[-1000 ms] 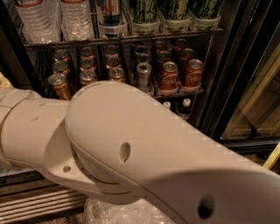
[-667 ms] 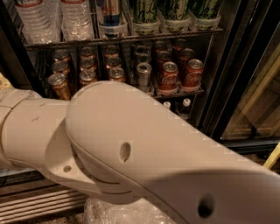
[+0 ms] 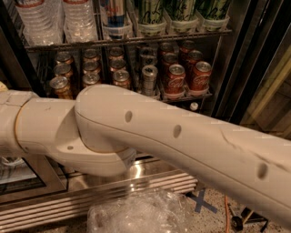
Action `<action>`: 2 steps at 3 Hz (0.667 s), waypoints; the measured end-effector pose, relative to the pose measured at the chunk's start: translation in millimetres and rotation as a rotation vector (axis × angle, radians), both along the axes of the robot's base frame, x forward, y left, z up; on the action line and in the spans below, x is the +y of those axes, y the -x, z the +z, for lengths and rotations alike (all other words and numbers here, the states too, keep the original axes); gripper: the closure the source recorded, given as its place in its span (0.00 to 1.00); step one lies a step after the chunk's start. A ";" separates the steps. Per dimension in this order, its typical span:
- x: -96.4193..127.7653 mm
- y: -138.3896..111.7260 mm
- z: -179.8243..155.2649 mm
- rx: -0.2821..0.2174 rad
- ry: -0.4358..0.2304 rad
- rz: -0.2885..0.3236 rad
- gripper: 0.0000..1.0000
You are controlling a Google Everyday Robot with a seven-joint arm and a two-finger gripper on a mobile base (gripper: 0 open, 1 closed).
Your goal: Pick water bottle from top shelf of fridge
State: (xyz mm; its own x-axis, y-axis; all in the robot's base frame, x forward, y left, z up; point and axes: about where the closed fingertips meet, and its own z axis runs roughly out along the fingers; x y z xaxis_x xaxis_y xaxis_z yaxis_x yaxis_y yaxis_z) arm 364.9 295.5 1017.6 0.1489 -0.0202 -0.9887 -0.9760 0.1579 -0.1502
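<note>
Behind the robot's big cream arm [image 3: 182,136] stands the fridge [image 3: 236,68], black-framed, with its steel louvred base [image 3: 113,191] low in the view. A crumpled clear plastic bag [image 3: 136,214] lies on the floor in front, beside a blue tape cross [image 3: 204,202].

The top shelf [image 3: 136,40] is the worktop for this job. At its left end, just behind the front edge, stand two of the water bottles [image 3: 34,22], close together. They are cut off by the upper border, so no caps show. The end effector is out of view, somewhere past the frame, and I cannot tell what state it is in.

Several things could go wrong from here, as I judge it:
- The arm fills the lower half of the view, so the approach to the worktop's left front corner may be poorly seen.
- The bottles stand close together, so a reach slightly off line could shove the neighbour or catch a lane divider.
- Thin ribbed plastic may buckle or slip under a hard squeeze.
- The tall blue can [image 3: 113,13] stands next to the bottles and could be bumped or taken by mistake.

As for writing, little can be read. A red label band crosses the left bottle at the very top. The tall green-and-white cans [image 3: 182,9] toward the right end carry dark lettering I cannot make out. On the rack below, the red cans [image 3: 175,79] show white script, also unreadable, next to a silver can [image 3: 149,75] and orange-brown cans [image 3: 61,86].
</note>
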 end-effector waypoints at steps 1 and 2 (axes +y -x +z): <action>43.0 -27.1 -5.8 -0.014 -0.056 0.100 0.00; 46.5 -24.4 -5.7 -0.015 -0.056 0.108 0.00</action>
State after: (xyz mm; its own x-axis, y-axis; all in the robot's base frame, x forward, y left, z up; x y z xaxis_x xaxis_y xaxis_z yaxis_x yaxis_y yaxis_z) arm 389.3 342.1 1011.9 0.1615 0.0517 -0.9855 -0.9855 0.0609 -0.1583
